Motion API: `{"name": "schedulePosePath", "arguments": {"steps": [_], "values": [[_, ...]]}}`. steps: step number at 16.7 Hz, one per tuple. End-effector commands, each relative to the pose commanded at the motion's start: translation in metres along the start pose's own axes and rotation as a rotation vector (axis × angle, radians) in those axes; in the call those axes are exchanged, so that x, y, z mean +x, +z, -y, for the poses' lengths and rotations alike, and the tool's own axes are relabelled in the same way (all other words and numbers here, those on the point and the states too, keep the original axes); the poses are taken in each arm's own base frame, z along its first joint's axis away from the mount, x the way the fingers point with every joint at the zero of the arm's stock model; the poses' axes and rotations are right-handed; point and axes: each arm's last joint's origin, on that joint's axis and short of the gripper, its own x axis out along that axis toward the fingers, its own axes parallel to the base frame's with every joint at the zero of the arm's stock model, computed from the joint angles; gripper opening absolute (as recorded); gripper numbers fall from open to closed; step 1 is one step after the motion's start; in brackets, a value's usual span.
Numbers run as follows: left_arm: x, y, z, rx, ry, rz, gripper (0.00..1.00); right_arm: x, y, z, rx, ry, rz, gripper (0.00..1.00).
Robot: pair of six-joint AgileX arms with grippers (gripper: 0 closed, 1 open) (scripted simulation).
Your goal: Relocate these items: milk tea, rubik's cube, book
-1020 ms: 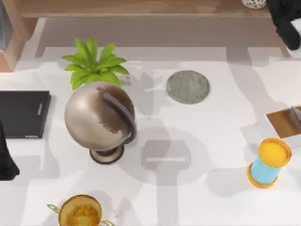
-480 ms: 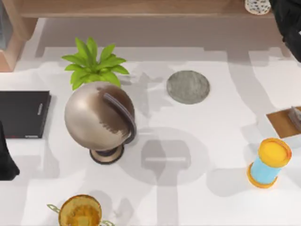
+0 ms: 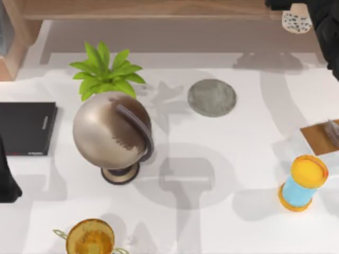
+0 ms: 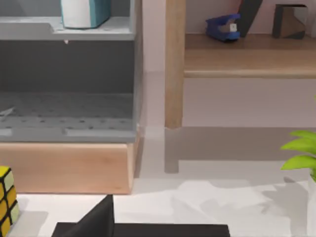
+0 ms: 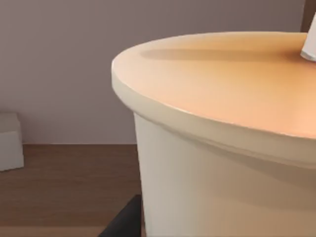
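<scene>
Right arm's doing the work here, up by the far right corner past the counter (image 3: 243,153): the right gripper (image 3: 313,17) has its jaws closed around the milk tea (image 3: 296,20). From above you see the pearl-speckled bottom of the cup poking out just to the side of the jaws, over the wooden shelf (image 3: 159,9) at the back. In the right wrist view the cup sits right up against the jaws, with the orange lid (image 5: 232,74) and pale wall huge in front, a bit of white straw (image 5: 310,47) at the edge, and one dark finger (image 5: 123,223) against the cup's side. The left gripper (image 3: 6,182) is parked at the left edge of the counter, and I honestly can't tell how its jaws stand. From the left wrist view, the rubik's cube (image 4: 6,202) is just off to one side of those jaws on the counter, and the book (image 4: 83,13) is well beyond them, standing on the upper level of a grey shelf unit (image 4: 69,84). The black slab (image 3: 26,128) lies right in front of the left jaws. The rest is well apart from the right jaws: bronze globe (image 3: 111,132), green plant (image 3: 106,71), grey round mat (image 3: 212,98) and blue cylinder (image 3: 302,188).
</scene>
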Motion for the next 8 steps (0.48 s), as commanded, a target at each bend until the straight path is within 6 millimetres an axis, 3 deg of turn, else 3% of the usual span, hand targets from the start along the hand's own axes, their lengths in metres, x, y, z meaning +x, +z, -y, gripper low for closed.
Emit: {"name": "schedulePosePath", "arguments": {"steps": [2,4,8], "values": [[0.0,0.0,0.0,0.0,0.0,0.0,1.0,0.001,-0.001,0.001,0.001,-0.003,-0.001,0.0],[0.0,0.0,0.0,0.0,0.0,0.0,1.0,-0.002,0.005,-0.013,0.005,0.013,0.041,0.0],[0.0,0.0,0.0,0.0,0.0,0.0,1.0,-0.017,-0.003,-0.079,0.04,0.079,0.148,0.0]]}}
